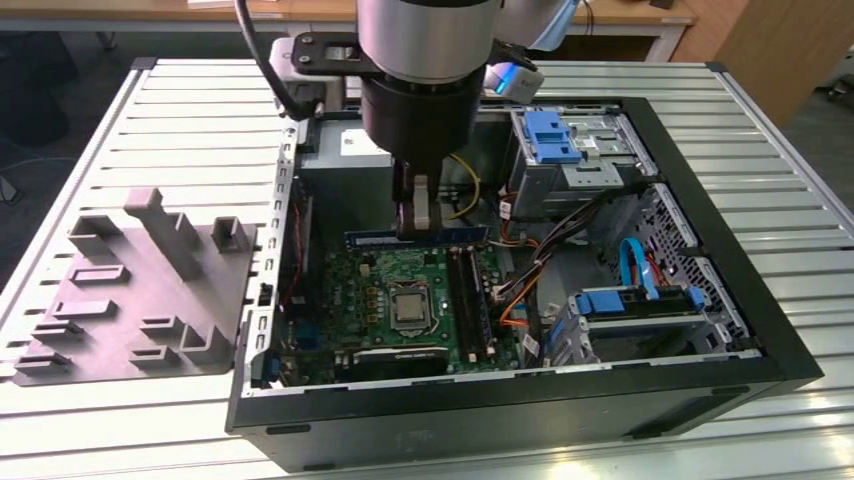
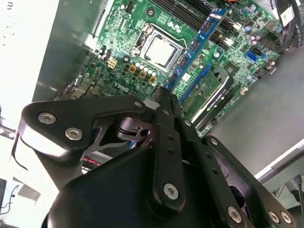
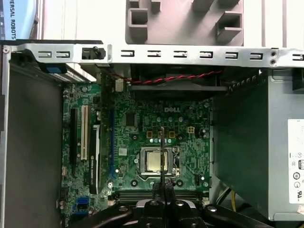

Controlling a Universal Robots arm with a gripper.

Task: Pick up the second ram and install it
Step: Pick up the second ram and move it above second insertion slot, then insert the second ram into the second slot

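Note:
My gripper is shut on the second ram, a long thin dark stick with a blue edge. I hold it near its middle, level, above the green motherboard inside the open computer case. In the second wrist view the second ram runs away from my gripper over the board. In the first wrist view the second ram shows edge-on as a thin line above the processor socket, rising from my gripper. The black memory slots lie below, crosswise to the stick.
A grey plastic fixture with upright blocks lies on the slatted table at the exterior view's left. The case holds a grey power supply, blue-tabbed drive bays, cable bundles and an upright expansion card. Case walls ring the board.

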